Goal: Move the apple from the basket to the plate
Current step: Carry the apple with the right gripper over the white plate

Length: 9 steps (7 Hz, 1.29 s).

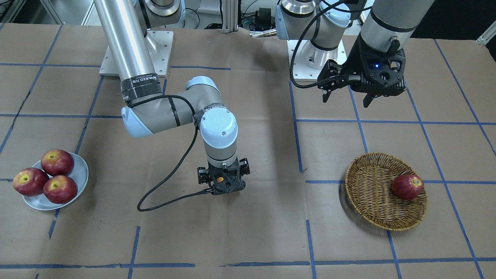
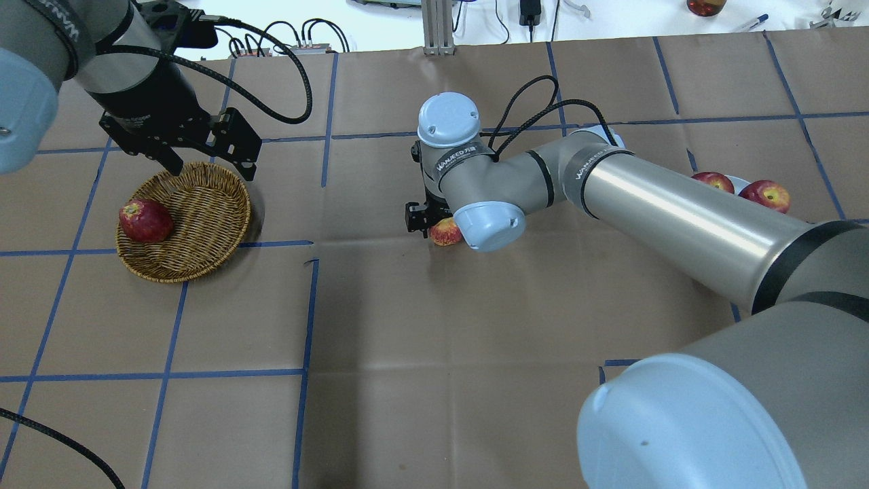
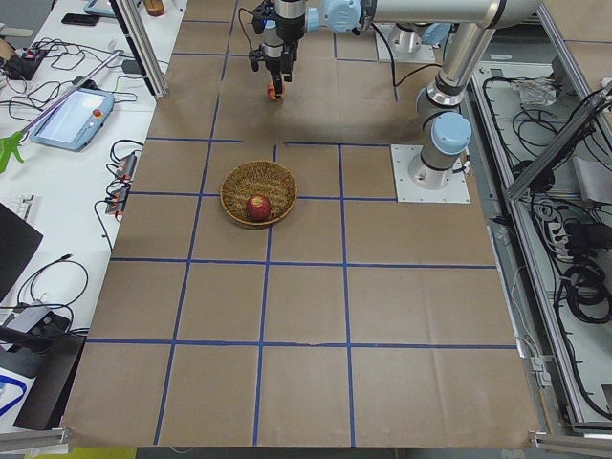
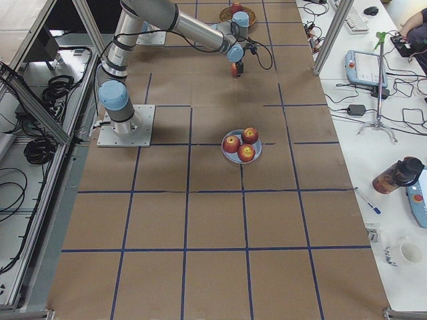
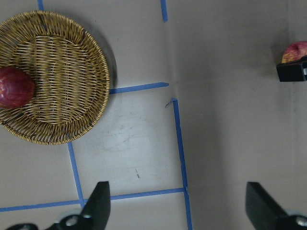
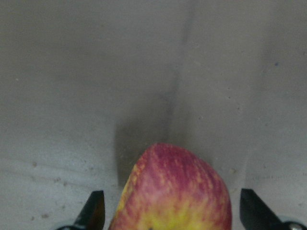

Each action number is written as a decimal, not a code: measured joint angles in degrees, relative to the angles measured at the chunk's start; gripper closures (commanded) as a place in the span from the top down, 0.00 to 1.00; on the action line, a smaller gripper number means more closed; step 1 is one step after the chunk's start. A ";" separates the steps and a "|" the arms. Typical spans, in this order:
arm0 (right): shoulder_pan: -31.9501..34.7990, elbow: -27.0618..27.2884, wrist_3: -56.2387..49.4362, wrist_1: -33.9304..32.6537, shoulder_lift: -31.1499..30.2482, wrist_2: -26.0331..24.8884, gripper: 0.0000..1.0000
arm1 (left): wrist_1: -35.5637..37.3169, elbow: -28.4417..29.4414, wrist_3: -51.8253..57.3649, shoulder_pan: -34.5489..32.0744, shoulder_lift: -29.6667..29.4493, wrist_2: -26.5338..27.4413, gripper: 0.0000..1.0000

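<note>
Apple [image 2: 446, 231] sits mid-table [image 1: 263, 232], well apart from basket [image 1: 370, 193] and plate [image 1: 80, 170] (three other apples [image 1: 57, 162] on that one). Right gripper [image 1: 223, 183] straddles it, jaws wide, not touching. Left gripper [image 1: 345, 101] hangs near the basket, spread wide, holding nothing.

The apple [image 2: 445, 232], streaky red with a yellow patch, is low at the surface, well apart from the basket [image 2: 204, 204]. It is between the spread fingers of the right hand [image 6: 171, 211], ungripped. The round tan wicker basket lies flat. The glossy white plate [image 1: 80, 172] lies farther from the basket, beyond the apple.
</note>
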 measured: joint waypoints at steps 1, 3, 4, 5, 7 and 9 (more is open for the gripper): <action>-0.01 0.01 0.02 -0.05 -0.23 -0.10 0.47 | 0.00 0.00 0.00 0.01 -0.03 0.00 0.99; -0.05 -0.40 0.10 0.00 -0.50 -0.16 0.45 | 0.00 0.00 -0.04 0.02 -0.06 0.01 0.99; -0.15 -0.84 0.13 0.10 -0.92 -0.15 0.45 | 0.00 0.00 0.00 0.02 -0.04 0.02 0.99; -0.36 -1.86 0.17 1.08 -1.90 -0.08 0.45 | 0.00 0.00 0.03 0.00 -0.03 0.02 0.99; -1.36 -5.06 0.19 6.99 -5.24 0.13 0.45 | 0.00 0.00 0.02 0.00 -0.07 -0.07 0.99; -5.32 -7.83 -0.52 15.87 -10.61 0.14 0.45 | 0.00 0.05 -0.43 0.00 -0.21 -0.48 0.99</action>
